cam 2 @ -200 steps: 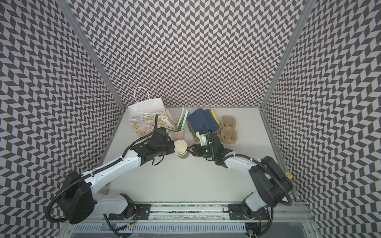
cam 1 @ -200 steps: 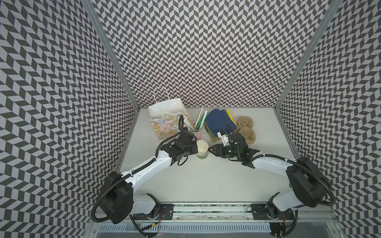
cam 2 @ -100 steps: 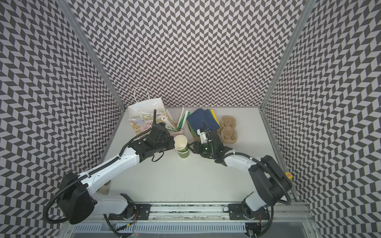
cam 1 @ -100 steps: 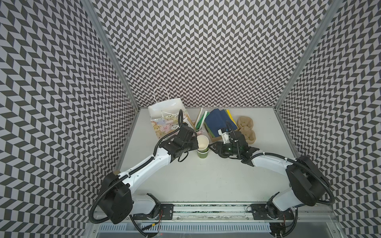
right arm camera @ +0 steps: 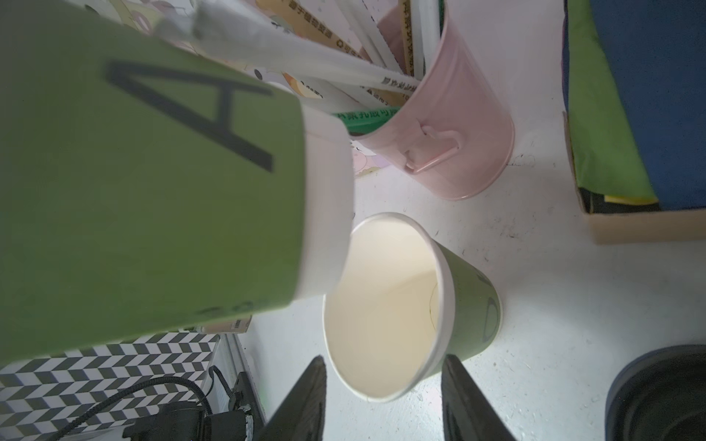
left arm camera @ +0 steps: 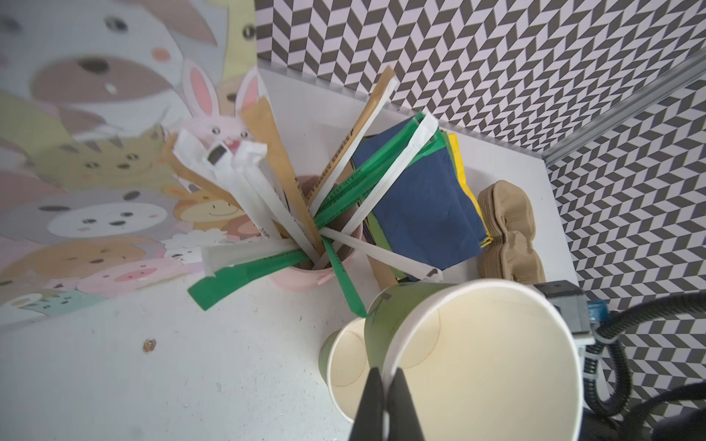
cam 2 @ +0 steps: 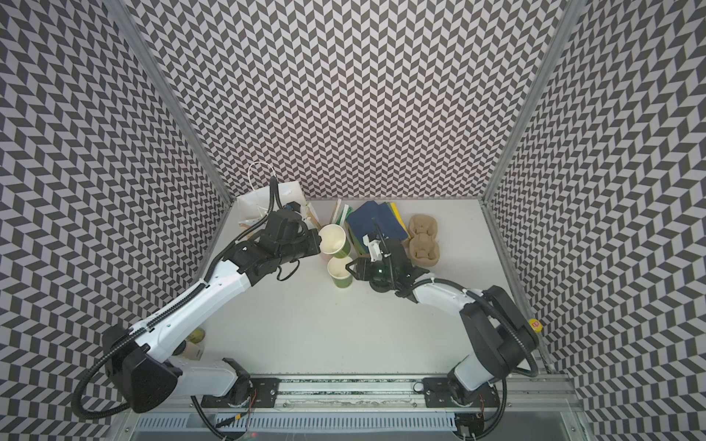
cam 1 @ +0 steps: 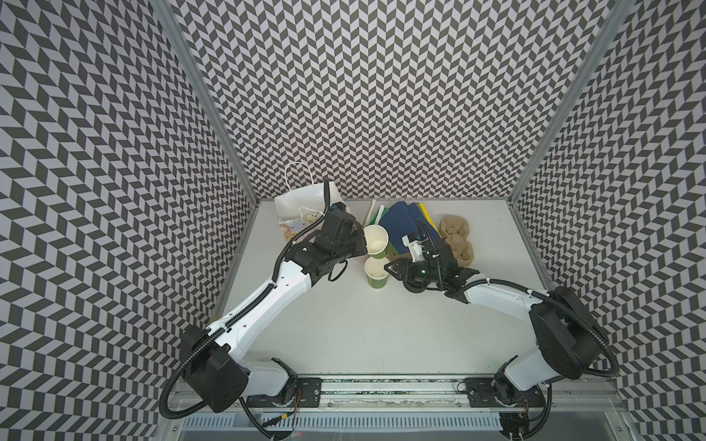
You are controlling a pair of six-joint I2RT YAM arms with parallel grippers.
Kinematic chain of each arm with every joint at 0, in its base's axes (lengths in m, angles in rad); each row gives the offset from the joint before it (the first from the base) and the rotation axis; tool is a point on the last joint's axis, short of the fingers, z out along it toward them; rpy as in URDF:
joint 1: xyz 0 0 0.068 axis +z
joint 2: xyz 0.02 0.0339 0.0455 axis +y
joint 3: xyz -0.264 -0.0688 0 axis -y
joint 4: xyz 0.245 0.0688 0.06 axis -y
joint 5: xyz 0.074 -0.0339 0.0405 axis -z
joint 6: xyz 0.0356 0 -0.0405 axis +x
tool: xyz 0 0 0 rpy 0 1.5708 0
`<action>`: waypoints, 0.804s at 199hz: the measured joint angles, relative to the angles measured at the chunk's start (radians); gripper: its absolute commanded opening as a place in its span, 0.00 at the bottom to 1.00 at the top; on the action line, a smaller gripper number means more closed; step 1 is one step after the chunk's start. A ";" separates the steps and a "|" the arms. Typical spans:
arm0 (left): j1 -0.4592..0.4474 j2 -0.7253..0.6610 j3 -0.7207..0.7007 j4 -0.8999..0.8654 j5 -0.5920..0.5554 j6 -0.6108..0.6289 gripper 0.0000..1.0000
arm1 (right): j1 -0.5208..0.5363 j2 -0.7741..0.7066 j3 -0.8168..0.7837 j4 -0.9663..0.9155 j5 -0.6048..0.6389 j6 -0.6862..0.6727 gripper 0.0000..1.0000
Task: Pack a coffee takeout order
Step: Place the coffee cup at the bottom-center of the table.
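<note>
Green cup [left arm camera: 496, 343], tight left end effector [left arm camera: 386, 376]

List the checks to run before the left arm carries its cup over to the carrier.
1. Left gripper pinched on the rim of the lifted cup: ok.
2. Lifted cup not nested in the standing cup: ok.
3. Standing cup upright on the table: ok.
4. Right gripper open, one finger each side of the standing cup: ok; contact cannot tell.
5. Cup carrier pockets free: ok.
6. Lids on cups: not ok, both are open.
</note>
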 measured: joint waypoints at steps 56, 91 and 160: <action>-0.088 -0.169 -0.011 -0.107 -0.056 0.053 0.00 | -0.021 -0.148 0.038 -0.193 0.162 -0.080 0.74; -0.257 -0.280 -0.125 -0.153 -0.088 0.034 0.00 | -0.025 -0.219 0.047 -0.293 0.342 -0.122 0.83; -0.343 -0.241 -0.416 -0.126 -0.109 -0.023 0.00 | -0.027 -0.130 0.082 -0.504 0.532 -0.177 0.84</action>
